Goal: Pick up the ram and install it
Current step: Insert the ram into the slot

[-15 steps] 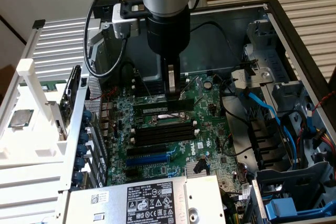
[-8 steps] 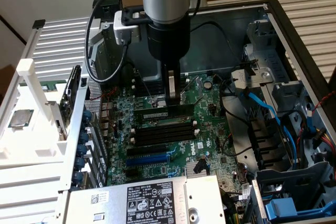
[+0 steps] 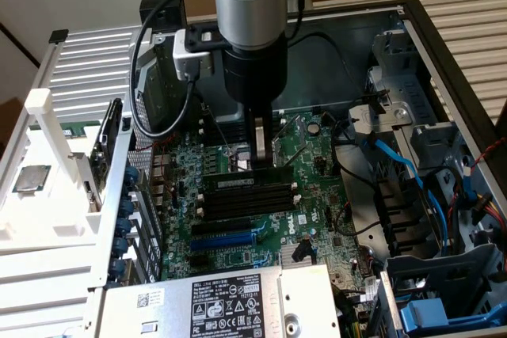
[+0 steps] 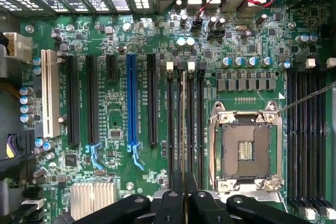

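The ram (image 3: 238,183) is a long green stick with a pale label, standing on edge along the bank of black memory slots (image 3: 247,199) on the motherboard. My gripper (image 3: 262,162) reaches straight down from the arm and is shut on the stick's upper edge near its middle. In the wrist view the ram (image 4: 184,129) shows edge-on, running away from between the black fingers (image 4: 169,203) in line with the slots (image 4: 170,129). Whether it sits fully down in a slot I cannot tell.
The open processor socket (image 4: 244,150) lies beside the slots, with a second slot bank (image 4: 307,140) beyond it. The case wall (image 3: 444,61), drive cage, blue cables (image 3: 396,164) and power supply (image 3: 214,302) ring the board. A white tray (image 3: 24,219) on the exterior view's left holds a processor chip (image 3: 32,178).
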You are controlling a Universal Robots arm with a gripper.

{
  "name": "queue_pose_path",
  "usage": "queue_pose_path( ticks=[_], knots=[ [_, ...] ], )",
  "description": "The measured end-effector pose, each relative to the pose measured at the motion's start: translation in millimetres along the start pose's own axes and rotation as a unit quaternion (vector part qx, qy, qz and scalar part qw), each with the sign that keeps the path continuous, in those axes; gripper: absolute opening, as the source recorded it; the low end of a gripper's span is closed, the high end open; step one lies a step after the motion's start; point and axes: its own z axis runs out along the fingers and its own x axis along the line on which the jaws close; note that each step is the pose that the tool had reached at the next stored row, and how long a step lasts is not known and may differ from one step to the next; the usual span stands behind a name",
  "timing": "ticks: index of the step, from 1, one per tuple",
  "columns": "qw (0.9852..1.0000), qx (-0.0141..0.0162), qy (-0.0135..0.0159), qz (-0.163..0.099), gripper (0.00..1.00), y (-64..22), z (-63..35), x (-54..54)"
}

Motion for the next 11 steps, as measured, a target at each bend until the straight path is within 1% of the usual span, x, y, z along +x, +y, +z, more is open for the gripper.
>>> queue_pose_path(
  ticks=[2,3,7,9,11],
  knots=[
    [1.0,0.0,0.0011,0.0,0.12,0.0,0.3,0.5],
    [1.0,0.0001,0.0026,0.0,0.12,-0.1,0.6,0.6],
    [1.0,0.0009,0.0055,0.0,0.12,0.0,1.6,0.9],
    [1.0,0.0012,0.006,0.0,0.12,0.0,2.4,1.9],
    [1.0,0.0023,0.0059,0.0,0.12,0.0,2.9,2.2]
  ],
)
